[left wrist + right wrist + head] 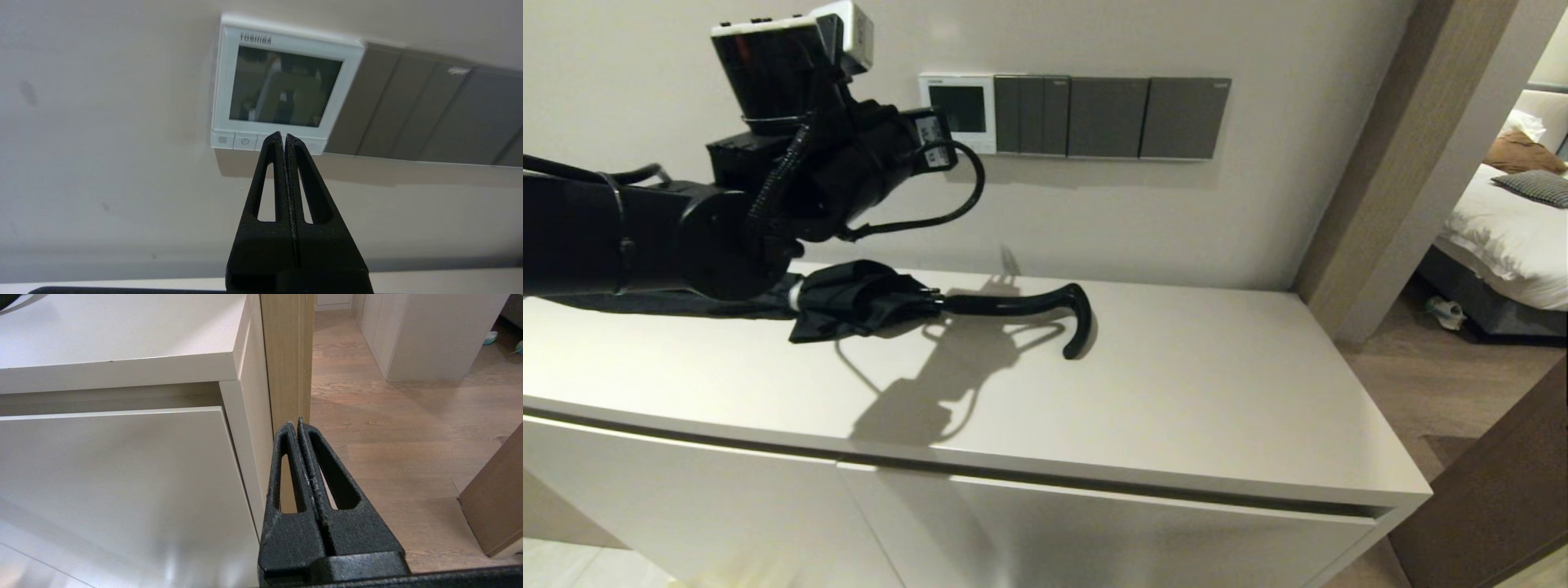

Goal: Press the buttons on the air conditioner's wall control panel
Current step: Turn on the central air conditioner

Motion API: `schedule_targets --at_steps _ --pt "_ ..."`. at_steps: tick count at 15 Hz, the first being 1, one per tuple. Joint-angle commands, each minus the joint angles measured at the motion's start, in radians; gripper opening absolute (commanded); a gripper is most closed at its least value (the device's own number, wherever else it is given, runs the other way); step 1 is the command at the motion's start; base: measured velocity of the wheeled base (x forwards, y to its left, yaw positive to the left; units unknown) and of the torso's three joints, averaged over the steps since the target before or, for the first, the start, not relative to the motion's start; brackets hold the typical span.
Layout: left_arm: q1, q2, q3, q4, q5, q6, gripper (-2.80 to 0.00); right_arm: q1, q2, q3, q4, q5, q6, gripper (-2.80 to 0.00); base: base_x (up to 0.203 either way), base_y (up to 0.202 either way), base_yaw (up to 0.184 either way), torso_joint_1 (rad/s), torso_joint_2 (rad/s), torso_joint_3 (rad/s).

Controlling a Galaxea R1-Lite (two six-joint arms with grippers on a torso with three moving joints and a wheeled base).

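The air conditioner's wall control panel (957, 110) is a small white square with a dark screen, on the wall above the cabinet. In the left wrist view the panel (282, 85) shows close up, with its row of pale buttons (244, 141) along the bottom edge. My left gripper (284, 135) is shut and empty, its tips in front of the middle of the button row. I cannot tell whether they touch. In the head view my left arm (792, 180) is raised before the panel and hides the fingers. My right gripper (296, 423) is shut and empty, parked low by the cabinet's right front corner.
Dark grey switch plates (1111, 117) run to the right of the panel. A black folded umbrella (931, 304) lies on the white cabinet top (1176, 392) under my left arm. A wooden door frame (1372, 163) stands at the right, with a bed (1503, 237) beyond it.
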Motion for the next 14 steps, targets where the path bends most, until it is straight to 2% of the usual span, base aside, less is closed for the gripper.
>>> schedule_targets --at_steps 1,4,6,14 --pt "-0.021 0.057 -0.02 -0.008 0.013 0.0 -2.8 0.0 0.0 0.003 0.0 0.0 0.0 -2.8 0.0 0.0 0.0 0.0 0.0 0.0" --pt "-0.025 0.06 -0.018 -0.014 0.018 0.003 -2.8 0.0 0.0 0.003 0.0 0.0 0.0 -2.8 0.0 0.0 0.0 0.0 0.0 0.0" --pt "-0.074 0.074 -0.009 -0.043 0.036 0.015 -2.8 0.0 0.0 0.003 0.0 0.0 0.0 -2.8 0.0 0.0 0.0 0.0 0.0 0.0" --pt "-0.107 0.104 -0.031 -0.055 0.036 0.013 -2.8 0.0 0.0 0.003 0.0 0.0 0.0 -2.8 0.0 0.0 0.0 0.0 0.0 0.0"
